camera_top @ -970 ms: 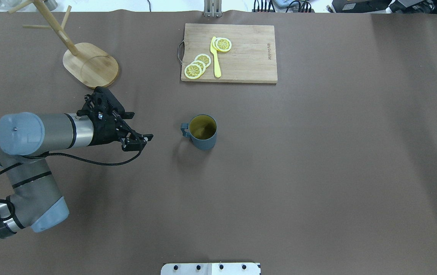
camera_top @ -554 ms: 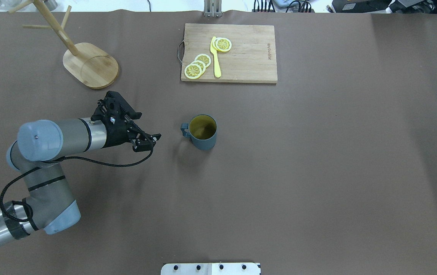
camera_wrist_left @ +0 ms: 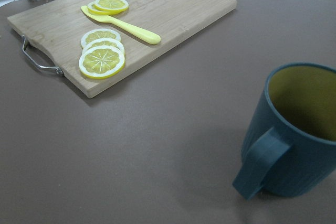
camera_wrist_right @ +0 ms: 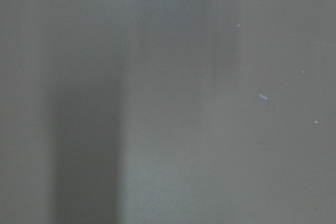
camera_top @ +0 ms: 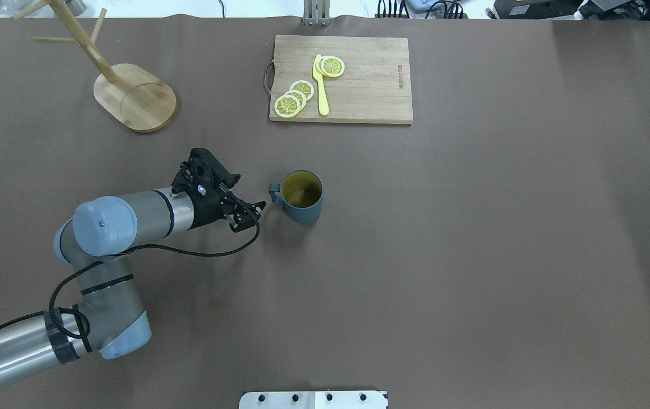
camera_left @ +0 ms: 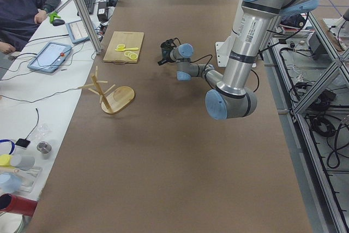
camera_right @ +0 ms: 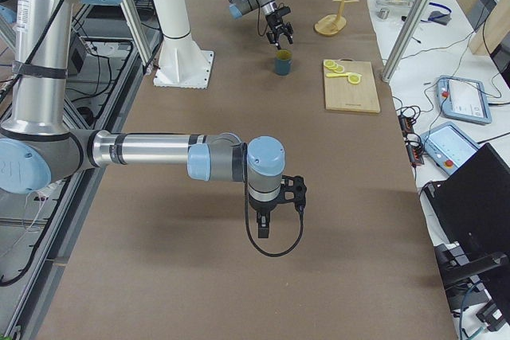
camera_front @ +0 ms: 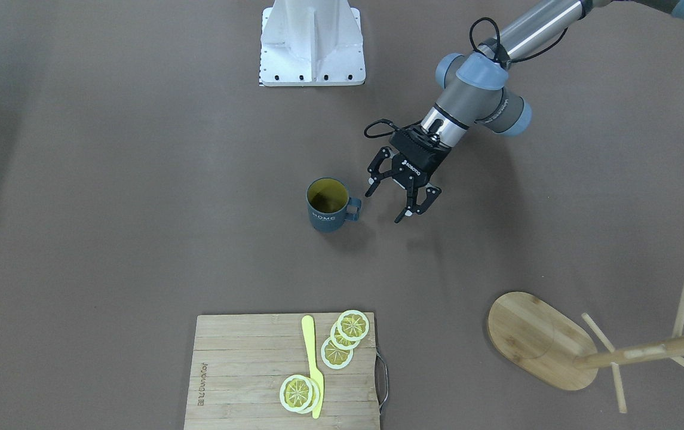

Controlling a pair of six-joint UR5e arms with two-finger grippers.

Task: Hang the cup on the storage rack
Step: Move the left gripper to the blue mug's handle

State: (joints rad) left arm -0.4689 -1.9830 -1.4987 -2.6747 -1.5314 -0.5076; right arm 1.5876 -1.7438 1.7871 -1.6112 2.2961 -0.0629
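Jaws spread wide, the left tool (camera_front: 387, 199) hovers just beside the handle of the cup (camera_front: 325, 206), upright mid-frame on the worktop (camera_front: 138, 179); the storage rack (camera_front: 533, 334) stands lower right. Whether the right tool (camera_right: 267, 227) is wide or narrow cannot be told.

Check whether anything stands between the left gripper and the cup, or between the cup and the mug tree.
Nothing visible. The open left gripper faces the cup across bare table, and bare table runs from the cup to the mug tree; the cutting board lies off that line.
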